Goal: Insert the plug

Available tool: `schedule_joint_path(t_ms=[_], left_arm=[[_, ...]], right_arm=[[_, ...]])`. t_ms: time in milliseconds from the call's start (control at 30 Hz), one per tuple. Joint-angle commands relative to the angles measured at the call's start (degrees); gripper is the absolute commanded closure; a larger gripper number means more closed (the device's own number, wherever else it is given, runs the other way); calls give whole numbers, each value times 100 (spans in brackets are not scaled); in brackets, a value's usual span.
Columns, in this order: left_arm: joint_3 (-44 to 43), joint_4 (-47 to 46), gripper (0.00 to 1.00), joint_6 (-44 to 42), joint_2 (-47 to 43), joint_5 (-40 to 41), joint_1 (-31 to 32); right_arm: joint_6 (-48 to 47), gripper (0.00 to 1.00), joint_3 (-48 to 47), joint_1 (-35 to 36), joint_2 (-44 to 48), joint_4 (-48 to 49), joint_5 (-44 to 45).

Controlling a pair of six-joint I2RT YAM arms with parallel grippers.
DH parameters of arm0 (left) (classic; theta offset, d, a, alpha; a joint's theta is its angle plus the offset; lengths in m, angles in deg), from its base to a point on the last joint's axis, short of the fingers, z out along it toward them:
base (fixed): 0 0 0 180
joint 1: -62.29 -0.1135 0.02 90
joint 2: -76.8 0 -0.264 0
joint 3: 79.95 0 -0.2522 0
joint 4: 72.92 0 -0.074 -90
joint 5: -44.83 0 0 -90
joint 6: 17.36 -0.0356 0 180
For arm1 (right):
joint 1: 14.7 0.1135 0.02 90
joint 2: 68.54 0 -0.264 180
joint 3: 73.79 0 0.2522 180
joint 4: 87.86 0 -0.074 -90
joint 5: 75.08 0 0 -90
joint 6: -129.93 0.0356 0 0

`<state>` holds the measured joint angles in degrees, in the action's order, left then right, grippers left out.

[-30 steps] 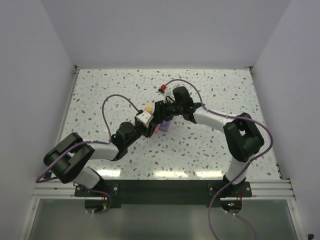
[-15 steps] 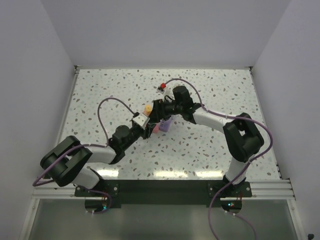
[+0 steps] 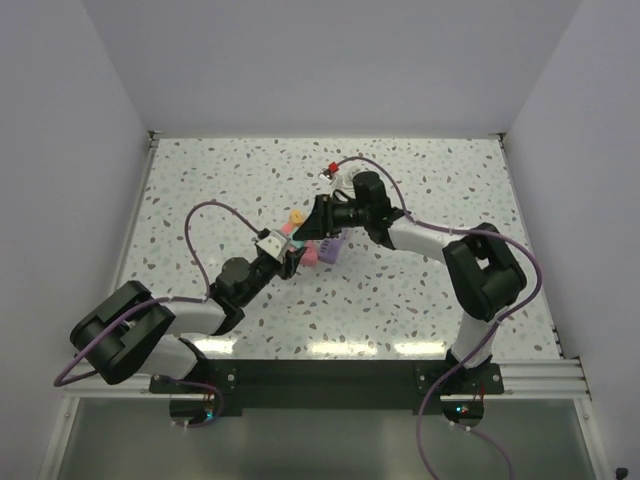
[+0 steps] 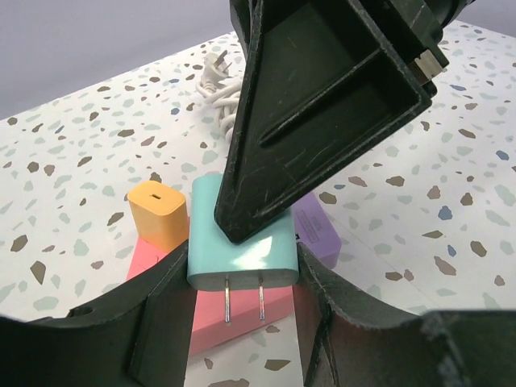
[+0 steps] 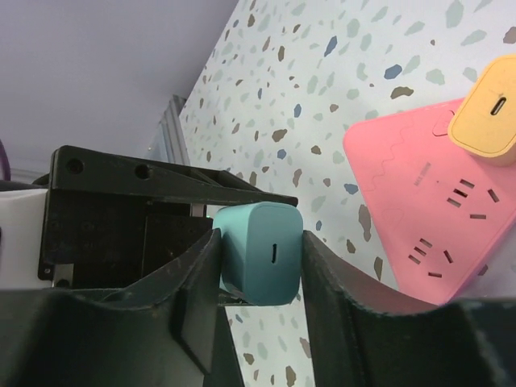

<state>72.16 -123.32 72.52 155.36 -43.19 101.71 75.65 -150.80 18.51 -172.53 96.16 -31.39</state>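
Observation:
A teal two-prong plug (image 4: pixel 242 242) hangs in the air with its prongs toward the left wrist camera. My left gripper (image 4: pixel 242 272) is shut on its two narrow sides. My right gripper (image 5: pixel 262 242) is shut on the same plug (image 5: pixel 262 251) across its broad faces, and one of its fingers (image 4: pixel 322 105) lies over the plug's top. Below lies a pink power strip (image 5: pixel 419 201), also seen in the left wrist view (image 4: pixel 242 326), with an orange charger (image 5: pixel 488 113) plugged into it. In the top view both grippers meet over the strip (image 3: pixel 310 257) at mid-table.
A purple adapter (image 4: pixel 318 234) lies beside the pink strip on its right. A white coiled cable (image 4: pixel 214 81) lies further back on the speckled table (image 3: pixel 450 180). A small red-tipped item (image 3: pixel 331 166) sits near the right wrist.
The left arm behind the gripper has shifted slightly toward the near left and its cable loop has shifted left. The two grippers stay together at the plug over the strip.

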Motion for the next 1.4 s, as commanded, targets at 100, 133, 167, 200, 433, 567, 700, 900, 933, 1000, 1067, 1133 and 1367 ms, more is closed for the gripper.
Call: schedule_joint_path(t_ms=[100, 133, 167, 200, 433, 567, 700, 900, 933, 1000, 1067, 1133, 1367], left_arm=[[33, -554, 100, -155, -131, 232, 22], [24, -545, 100, -164, -131, 285, 22], [24, -536, 100, -146, -131, 338, 22], [24, -493, 91, -146, -131, 391, 22], [24, -422, 34, -50, -131, 435, 22], [59, -395, 17, -32, -131, 435, 22], [138, -378, 6, 135, -175, 418, 22], [542, -387, 4, 284, -666, 487, 13], [665, -387, 4, 293, -780, 549, 13], [754, -326, 4, 398, -1122, 855, 4], [684, 146, 3, 573, -1439, 1302, -4], [474, 499, 2, 706, -1545, 1629, -22], [-178, 1503, 5, 1497, -949, 1728, -514]], right_arm=[[584, 73, 128, 10, -148, 998, -616], [689, 77, 137, 1, -157, 1078, -651], [716, 84, 154, 10, -149, 1157, -652], [725, 88, 163, 1, -140, 1175, -652], [305, 100, 75, -69, 97, 683, -274], [172, 100, 58, -244, 220, 508, -37], [31, 100, 14, -385, 300, 437, 164], [-924, 100, -170, -500, 624, -353, 999], [-1031, 100, -171, -500, 660, -476, 1244], [-1268, 100, -145, -500, 756, -573, 1518], [-1436, 100, -75, -474, 801, -653, 1747], [-1656, 100, -39, -412, 853, -740, 1923], [-1964, 100, -153, 106, 783, -1101, 3126]])
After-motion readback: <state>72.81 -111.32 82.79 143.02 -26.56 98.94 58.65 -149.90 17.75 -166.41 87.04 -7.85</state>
